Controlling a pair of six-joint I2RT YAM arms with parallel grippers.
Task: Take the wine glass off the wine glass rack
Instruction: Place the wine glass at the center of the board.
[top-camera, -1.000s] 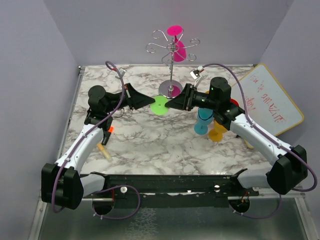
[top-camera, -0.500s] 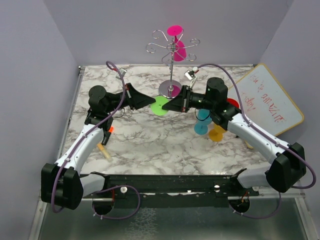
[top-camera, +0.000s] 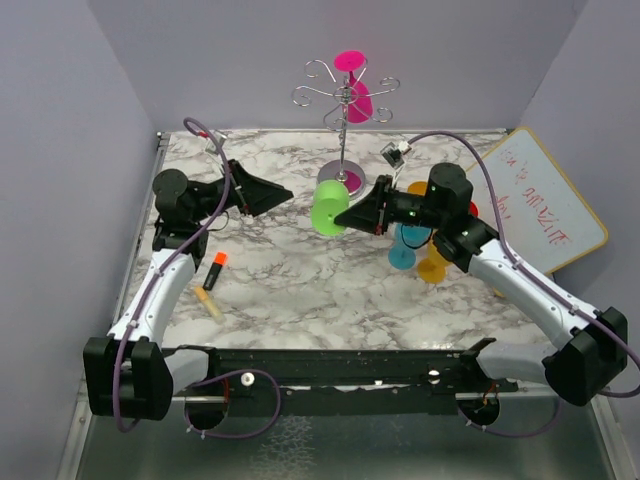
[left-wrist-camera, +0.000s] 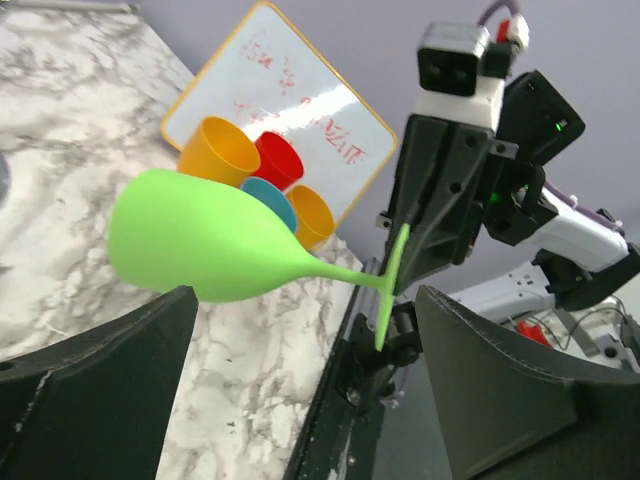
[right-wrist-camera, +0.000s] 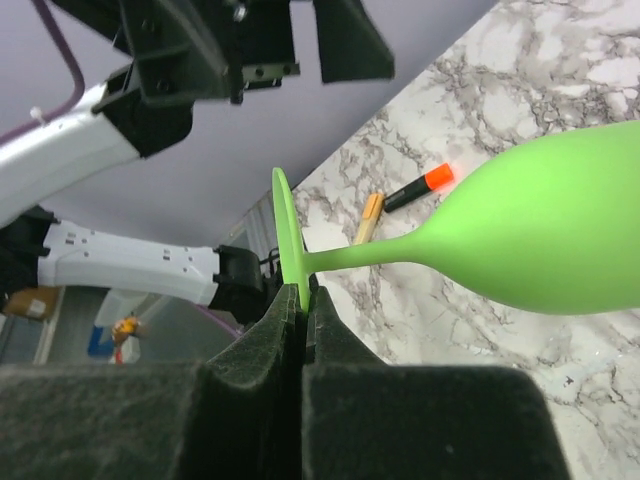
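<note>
Right gripper (top-camera: 347, 214) is clamped on the foot rim of the green glass (top-camera: 326, 208). In the right wrist view the foot disc is seen pinched edge-on between the closed pads.

The green glass is held off the table at frame centre in the top view, just in front of the rack (top-camera: 343, 150) base. Its long axis is roughly vertical, with the bowl pointing down and the foot on top at the fingers.

Left gripper (top-camera: 272, 192) is spread wide with nothing in it. It sits left of centre, mouth turned toward the glass, with a gap between them.

Pink glass (top-camera: 357, 96) hangs foot-up on the rack at top centre, touched by neither arm.

Judged:
- **Arm choice:** if pink is next, the right arm is nearer the rack but occupied, while the left is free.
- **Order:** green is probably best set down or handed over first.
- **Open room:** bare marble is available at lower centre.
- **Obstacles:** cups (top-camera: 415, 245) are clustered under the right arm, the whiteboard (top-camera: 545, 200) is at the right edge, and the marker (top-camera: 213, 264) is at lower left.
- **Risk:** a pinch on the thin foot rim with the bowl hanging below could twist or slip.
</note>
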